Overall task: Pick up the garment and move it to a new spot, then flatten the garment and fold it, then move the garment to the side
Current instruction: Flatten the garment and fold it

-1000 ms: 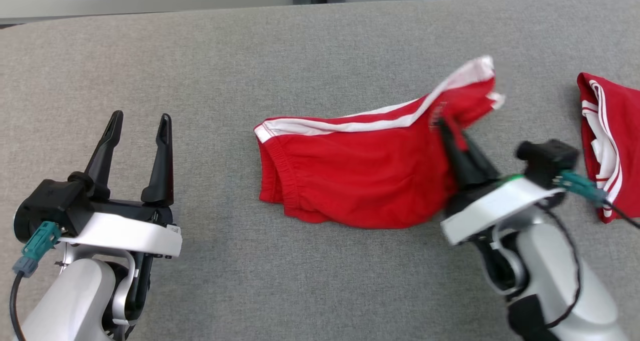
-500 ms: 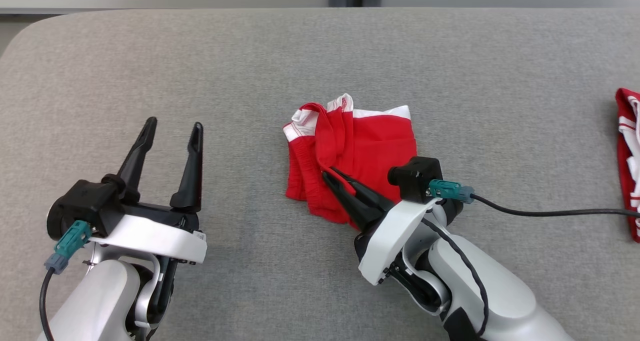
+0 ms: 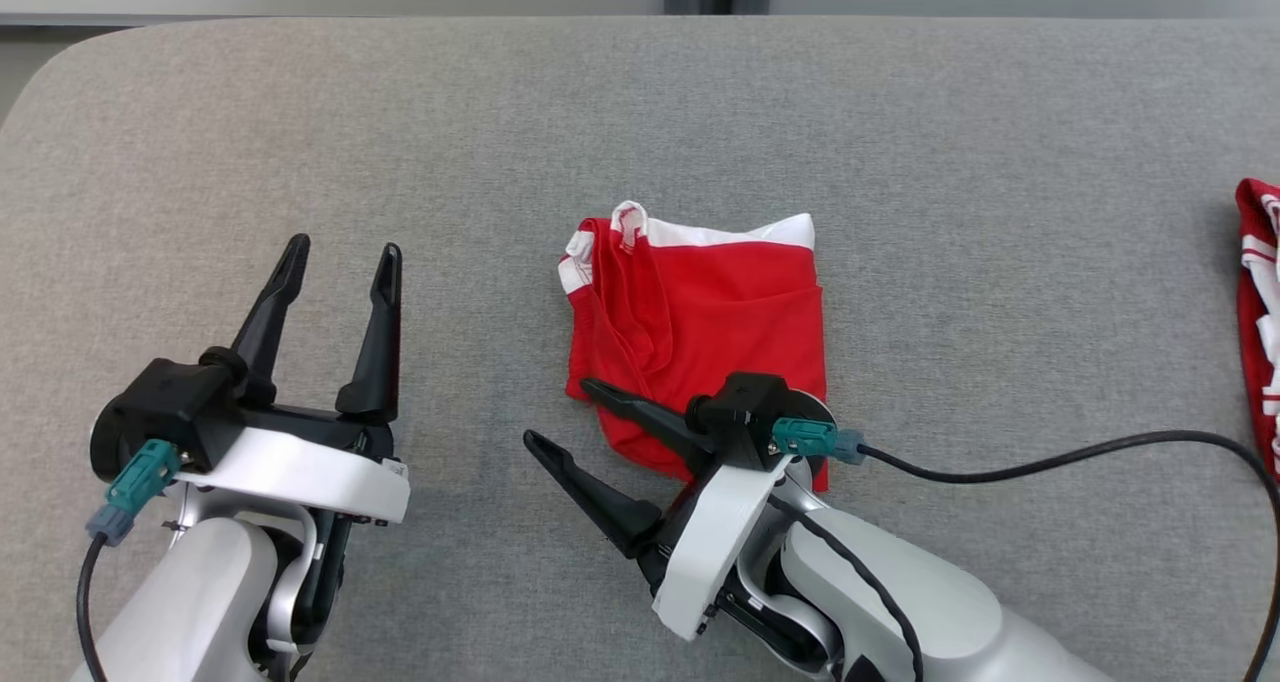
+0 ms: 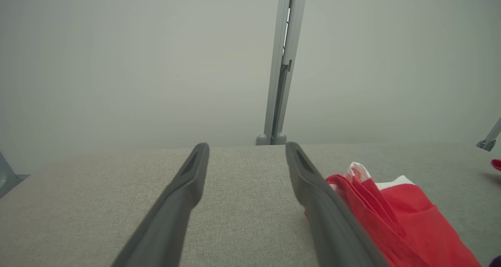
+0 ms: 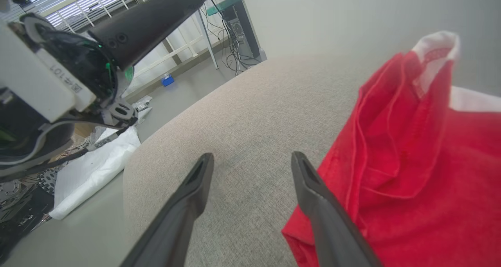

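Step in hand, prob: fold looks about done, move to the side not yet begun. The garment [image 3: 720, 312] lies in the middle of the counter [image 3: 500, 112] as a compact red rectangle, white band along its far edge, far-left corner a bit bunched w/ a white loop sticking up. Next move calls for a fresh grip thru all layers at the near-left edge, kept low & level so the fold doesn't spring open when it's carried or slid; maybe a quick press on that bunched corner first. L to R: the L pincer [image 3: 345, 249] hovers over bare counter at near left, well apart from the garment, fingers moderately spread, nothing btwn them, touching nothing. The R pincer [image 3: 557, 412] sits at the garment's near-left corner, fingers spread wide & pointing left and far, holding nothing. Its far finger lies along the red edge; whether it touches or is just above, can't tell from head or wrist view. The near finger is over bare counter just beside the cloth. At the far right edge lies a second red garment [image 3: 1262, 292] w/ white stripes, well apart, prob not part of this step.
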Available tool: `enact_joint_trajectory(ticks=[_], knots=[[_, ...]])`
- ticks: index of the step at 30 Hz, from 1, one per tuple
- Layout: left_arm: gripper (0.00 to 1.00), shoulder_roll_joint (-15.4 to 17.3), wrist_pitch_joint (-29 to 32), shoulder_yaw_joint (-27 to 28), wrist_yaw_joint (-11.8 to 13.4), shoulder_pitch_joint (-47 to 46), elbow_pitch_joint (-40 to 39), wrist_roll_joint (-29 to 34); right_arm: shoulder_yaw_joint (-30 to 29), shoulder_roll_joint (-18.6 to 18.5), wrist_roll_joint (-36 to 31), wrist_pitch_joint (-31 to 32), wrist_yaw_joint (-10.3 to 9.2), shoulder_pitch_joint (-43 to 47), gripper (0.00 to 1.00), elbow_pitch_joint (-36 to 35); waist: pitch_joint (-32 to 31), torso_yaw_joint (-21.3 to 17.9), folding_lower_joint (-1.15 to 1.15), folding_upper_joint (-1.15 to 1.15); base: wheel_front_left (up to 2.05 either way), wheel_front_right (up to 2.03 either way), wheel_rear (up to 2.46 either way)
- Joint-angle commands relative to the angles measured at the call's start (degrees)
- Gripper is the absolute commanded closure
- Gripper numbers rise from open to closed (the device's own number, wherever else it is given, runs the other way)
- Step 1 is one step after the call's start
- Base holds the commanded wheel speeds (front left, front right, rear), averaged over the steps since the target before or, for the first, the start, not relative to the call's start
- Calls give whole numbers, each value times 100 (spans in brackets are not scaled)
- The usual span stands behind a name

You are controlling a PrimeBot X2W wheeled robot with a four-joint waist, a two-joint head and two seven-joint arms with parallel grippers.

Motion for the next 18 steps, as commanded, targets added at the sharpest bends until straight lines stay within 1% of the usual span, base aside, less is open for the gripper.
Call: enact_joint_trajectory(ticks=[1, 3, 6, 13, 15, 18], knots=[[0, 40, -14, 45, 35, 46, 6, -28, -32, -37, -85, -106, 0, -54, 0, -72, -10, -41, 0, 0, 0, 0, 0], [0, 66, -30, 111, 61, 87, -9, -32, -143, -37, -175, -225, 0, -19, 0, -201, -26, -111, 0, 0, 0, 0, 0], [0, 112, -55, 230, 137, 163, -54, -32, -550, -41, -362, -331, 0, 136, 0, -442, -78, -213, 0, 0, 0, 0, 0], [0, 150, -73, 469, 302, 380, -310, 26, -2099, -257, -1018, -367, 0, 644, 0, -929, -150, -386, 0, 0, 0, 0, 0], [0, 144, -83, 558, 318, 433, -421, 65, -2591, -358, -1204, -342, 0, 824, 0, -1055, -172, -403, 0, 0, 0, 0, 0], [0, 107, -90, 686, 269, 520, -551, 90, -3326, -495, -1448, -244, 0, 1125, 0, -1206, -207, -411, 0, 0, 0, 0, 0]])
